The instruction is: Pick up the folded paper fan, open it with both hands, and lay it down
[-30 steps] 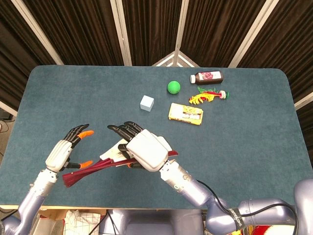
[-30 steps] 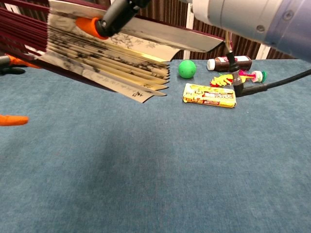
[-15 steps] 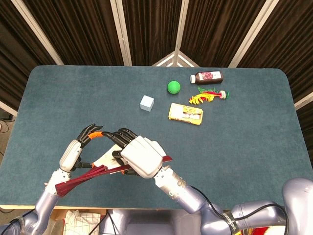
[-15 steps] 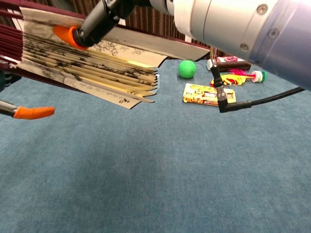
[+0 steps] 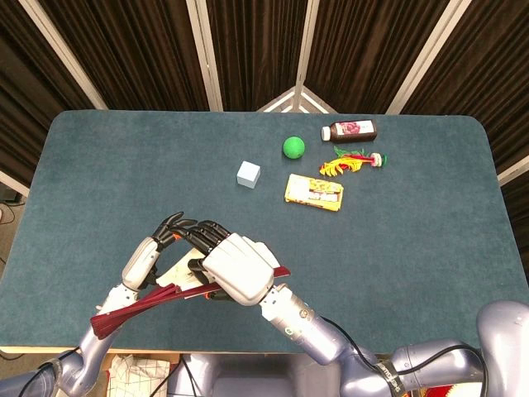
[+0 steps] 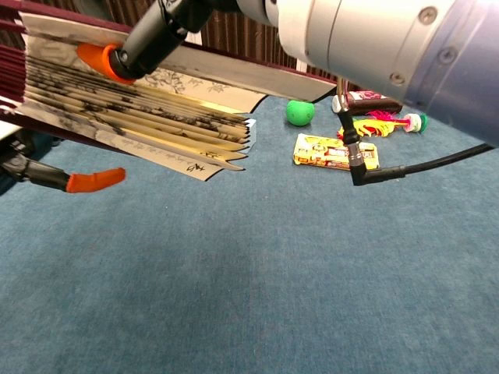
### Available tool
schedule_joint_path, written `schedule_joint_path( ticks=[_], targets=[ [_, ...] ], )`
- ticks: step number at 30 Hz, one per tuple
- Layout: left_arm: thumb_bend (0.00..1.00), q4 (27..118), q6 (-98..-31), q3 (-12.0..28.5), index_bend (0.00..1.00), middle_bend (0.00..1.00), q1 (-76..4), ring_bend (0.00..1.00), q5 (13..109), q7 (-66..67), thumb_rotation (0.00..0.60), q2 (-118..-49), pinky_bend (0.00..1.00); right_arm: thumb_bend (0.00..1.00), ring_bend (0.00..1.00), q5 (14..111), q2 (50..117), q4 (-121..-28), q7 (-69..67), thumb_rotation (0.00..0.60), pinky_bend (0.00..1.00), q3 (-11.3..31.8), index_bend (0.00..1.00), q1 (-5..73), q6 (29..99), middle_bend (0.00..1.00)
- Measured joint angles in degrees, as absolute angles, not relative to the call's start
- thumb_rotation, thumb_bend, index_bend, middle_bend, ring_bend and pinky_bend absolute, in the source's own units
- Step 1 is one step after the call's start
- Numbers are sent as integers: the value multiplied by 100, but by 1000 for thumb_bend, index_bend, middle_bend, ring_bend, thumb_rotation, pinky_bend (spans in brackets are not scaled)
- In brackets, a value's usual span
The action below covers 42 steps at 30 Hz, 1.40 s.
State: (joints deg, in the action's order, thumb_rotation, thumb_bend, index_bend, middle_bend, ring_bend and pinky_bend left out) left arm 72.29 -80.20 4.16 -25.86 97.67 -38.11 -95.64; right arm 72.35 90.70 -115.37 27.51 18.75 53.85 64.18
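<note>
Head view: I am holding the paper fan (image 5: 169, 285), partly spread, above the counter (image 5: 413, 215) near edge. My right robot hand (image 5: 238, 269) is gripping its paper part; my left robot hand (image 5: 149, 260) is curling around the paper, grip uncertain.

Chest view: the fan's pleats are blocking the upper left; a green ball (image 6: 299, 112) and yellow box (image 6: 336, 152) are lying beyond.

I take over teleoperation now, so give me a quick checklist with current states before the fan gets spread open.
1. Right robot hand holds the paper fan: ok.
2. Left robot hand grips the fan: cannot tell; it is beside the ribs.
3. Fan lifted off the table: ok.
4. Fan fully open: not ok, only partly spread.
5. Blue cube, green ball and yellow packet away from the fan: ok.
</note>
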Motion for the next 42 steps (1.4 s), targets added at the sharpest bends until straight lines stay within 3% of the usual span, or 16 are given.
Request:
schedule_joint_path(
  ticks=[8,14,25,42],
  targets=[
    [475,7124,-8140,525,617,414,-2682,20,9707,-3689,600,-9838,167,463,212,7237,8962,-11610,2695,600,201,1839,956,5325,6452,156],
    [509,7129,-8344,653,686,480,-2665,49,9583,-3576,600,-9994,192,464,212,7268,8863,-11656,2648,600,200,1828,956,5282,6477,156],
    [511,7052,-8344,710,742,529,-2695,80,9434,-3432,600,-10034,215,464,212,7278,8683,-11733,2380,600,201,1817,959,5170,6506,156],
    [507,6260,-8847,787,723,511,-2623,80,9411,-3552,600,-9910,215,465,212,7356,7929,-11488,2040,600,201,1804,964,4797,6662,156]
  ],
)
